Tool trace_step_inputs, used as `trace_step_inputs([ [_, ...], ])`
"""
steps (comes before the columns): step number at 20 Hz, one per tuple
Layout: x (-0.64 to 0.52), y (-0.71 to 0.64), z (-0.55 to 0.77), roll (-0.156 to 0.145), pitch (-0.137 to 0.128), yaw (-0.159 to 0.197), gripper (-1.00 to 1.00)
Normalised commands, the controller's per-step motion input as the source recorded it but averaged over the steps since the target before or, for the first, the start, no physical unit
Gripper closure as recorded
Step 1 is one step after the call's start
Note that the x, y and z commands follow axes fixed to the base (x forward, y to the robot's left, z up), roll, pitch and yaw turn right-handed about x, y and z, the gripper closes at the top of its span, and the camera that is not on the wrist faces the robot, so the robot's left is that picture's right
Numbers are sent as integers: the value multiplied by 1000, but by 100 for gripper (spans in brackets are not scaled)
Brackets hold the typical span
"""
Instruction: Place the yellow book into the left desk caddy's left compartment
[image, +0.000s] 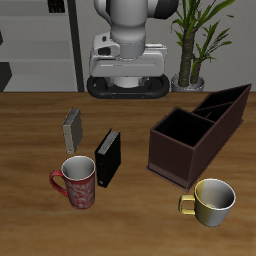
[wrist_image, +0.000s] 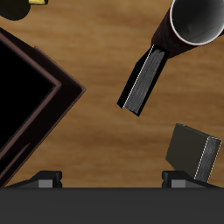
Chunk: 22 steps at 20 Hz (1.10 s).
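No brand, label or writing is legible on anything you can see. The yellow book (image: 73, 129) stands upright on the wooden surface (image: 30, 130), its grey-tan cover plain; in the wrist view it (wrist_image: 194, 154) shows as a small grey block. Just beside it, nearer the surface's front edge, stands the black book (image: 107, 158) with its white page edge, and touching distance from that is the red patterned mug (image: 77, 181). A yellow mug (image: 212, 201) sits near the front edge, close to the low end of the left desk caddy (image: 197, 135). The caddy's left compartment (image: 228, 106), the tall sloping-walled end, lies farther back, by the potted plant (image: 197, 40). Your end effector (image: 127, 86) hangs at the back of the surface, well apart from the yellow book and above it. Only the two finger bases show in the wrist view, spread wide, holding nothing. Nothing stands between end effector and yellow book.
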Motion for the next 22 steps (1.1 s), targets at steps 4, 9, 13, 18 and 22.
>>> trace_step_inputs([
  [4,-124,-129,-68,-80,-22,-14,-100],
  [9,-92,-80,-23,1,6,-23,-100],
  [13,-110,-252,-122,21,28,-11,-100],
  [18,-238,-442,-64,-20,-5,-27,-100],
  [22,-294,-415,-53,-42,-32,29,-100],
])
